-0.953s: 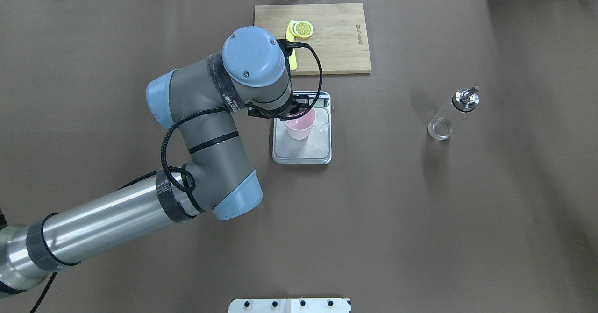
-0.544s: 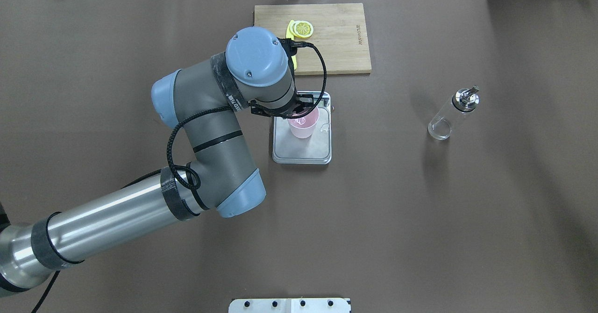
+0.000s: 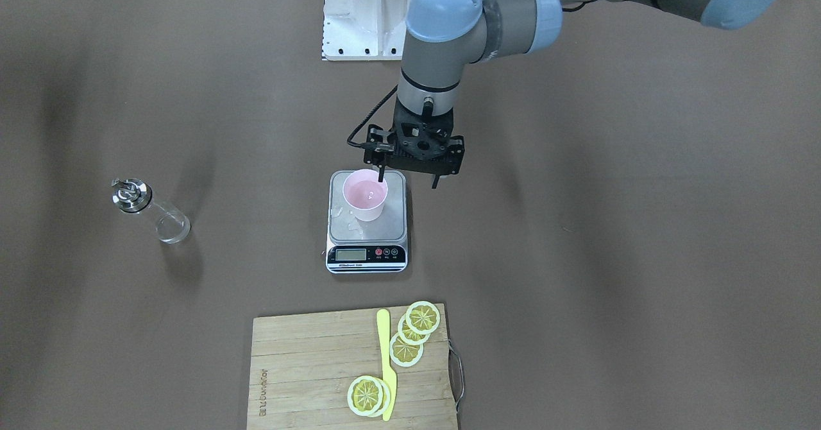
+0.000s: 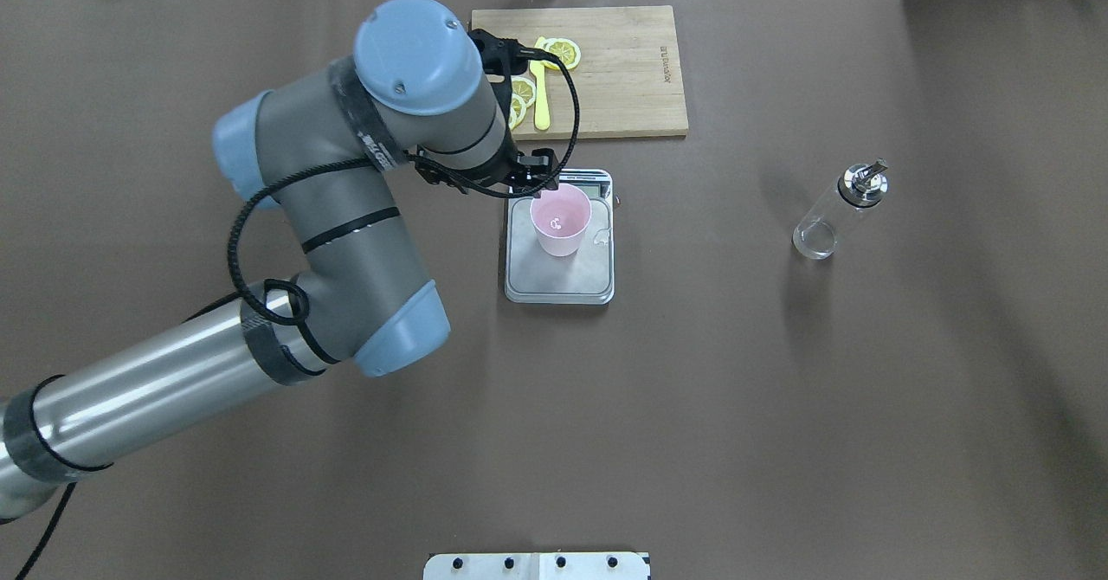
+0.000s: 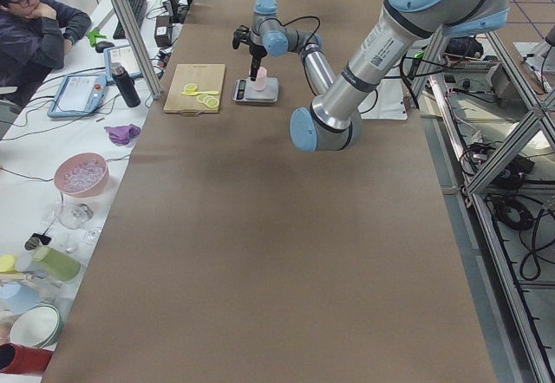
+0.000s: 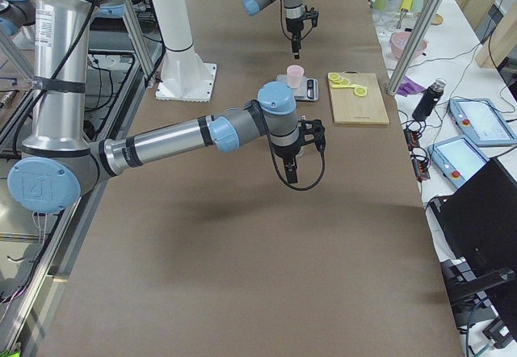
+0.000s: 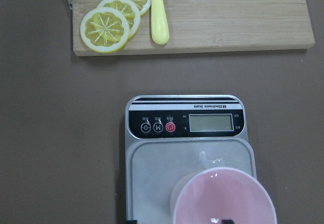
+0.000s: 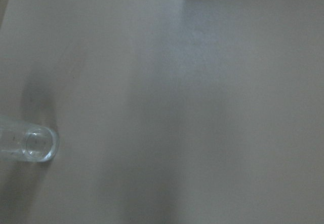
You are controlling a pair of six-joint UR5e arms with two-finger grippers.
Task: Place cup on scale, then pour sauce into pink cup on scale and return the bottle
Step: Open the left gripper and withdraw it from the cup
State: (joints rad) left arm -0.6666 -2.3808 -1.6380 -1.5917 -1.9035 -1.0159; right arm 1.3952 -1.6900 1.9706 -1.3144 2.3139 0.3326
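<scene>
The pale pink cup point(image 4: 561, 219) stands upright on the silver platform of the scale point(image 4: 559, 281), also in the front view point(image 3: 365, 202) and at the bottom of the left wrist view point(image 7: 223, 196). My left gripper point(image 3: 409, 180) is open and empty, with one finger still at the cup's rim. The clear glass bottle point(image 4: 833, 216) with its metal spout stands on the table well to the right; its base shows in the right wrist view point(image 8: 38, 145). My right gripper point(image 6: 292, 171) hangs over the table in the exterior right view only; it is empty, but I cannot tell whether it is open or closed.
A wooden cutting board point(image 4: 623, 69) with lemon slices point(image 3: 410, 334) and a yellow knife point(image 3: 386, 366) lies just beyond the scale. A small clear wet patch point(image 4: 600, 235) sits on the scale platform beside the cup.
My left gripper has let go of the cup, risen and drawn back to the left. The cup stays on the scale. The bottle has not moved.
</scene>
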